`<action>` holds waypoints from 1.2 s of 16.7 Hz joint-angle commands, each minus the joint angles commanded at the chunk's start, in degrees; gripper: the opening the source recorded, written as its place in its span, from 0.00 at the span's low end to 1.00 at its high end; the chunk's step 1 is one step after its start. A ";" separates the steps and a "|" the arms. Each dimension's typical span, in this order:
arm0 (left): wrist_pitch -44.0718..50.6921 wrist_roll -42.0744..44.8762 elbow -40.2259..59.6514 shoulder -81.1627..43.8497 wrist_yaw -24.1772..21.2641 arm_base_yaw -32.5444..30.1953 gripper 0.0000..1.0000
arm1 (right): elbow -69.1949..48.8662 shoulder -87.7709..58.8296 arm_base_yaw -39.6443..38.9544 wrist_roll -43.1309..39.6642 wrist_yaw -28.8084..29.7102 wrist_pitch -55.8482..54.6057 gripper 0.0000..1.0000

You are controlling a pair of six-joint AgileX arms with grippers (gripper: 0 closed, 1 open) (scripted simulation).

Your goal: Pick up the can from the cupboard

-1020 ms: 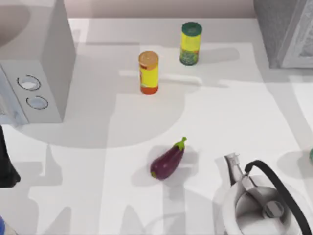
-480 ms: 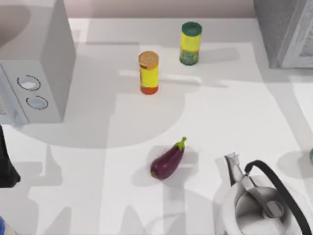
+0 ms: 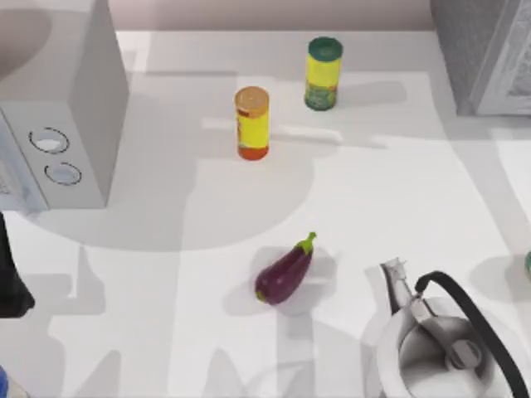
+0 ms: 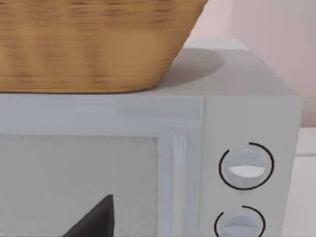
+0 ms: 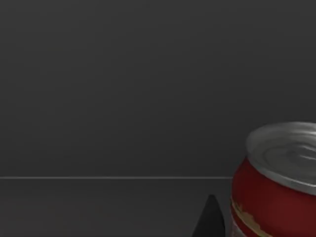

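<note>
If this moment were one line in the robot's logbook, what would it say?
right gripper: inside dark cupboard, beside red can, not gripping | left arm: parked by microwave

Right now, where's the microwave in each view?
Top view: microwave at the table's left edge.
Left wrist view: microwave front seen close up, with a basket on top.
Right wrist view: faces a dark interior with a red can instead.
Shared landmark: the two round dials on the microwave's front, one above the other, match the top and left wrist views.
</note>
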State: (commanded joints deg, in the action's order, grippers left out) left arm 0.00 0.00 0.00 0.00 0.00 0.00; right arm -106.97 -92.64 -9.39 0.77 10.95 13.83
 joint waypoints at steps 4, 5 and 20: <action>0.00 0.00 0.00 0.00 0.00 0.00 1.00 | 0.38 6.48 -3.21 -0.05 3.15 6.24 0.00; 0.00 0.00 0.00 0.00 0.00 0.00 1.00 | 0.50 9.39 -4.45 -0.06 4.41 8.92 0.00; 0.00 0.00 0.00 0.00 0.00 0.00 1.00 | 7.10 27.33 -10.30 -0.18 9.63 21.15 0.00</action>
State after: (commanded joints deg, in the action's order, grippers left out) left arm 0.00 0.00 0.00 0.00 0.00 0.00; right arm -99.88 -65.31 -19.70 0.59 20.59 34.97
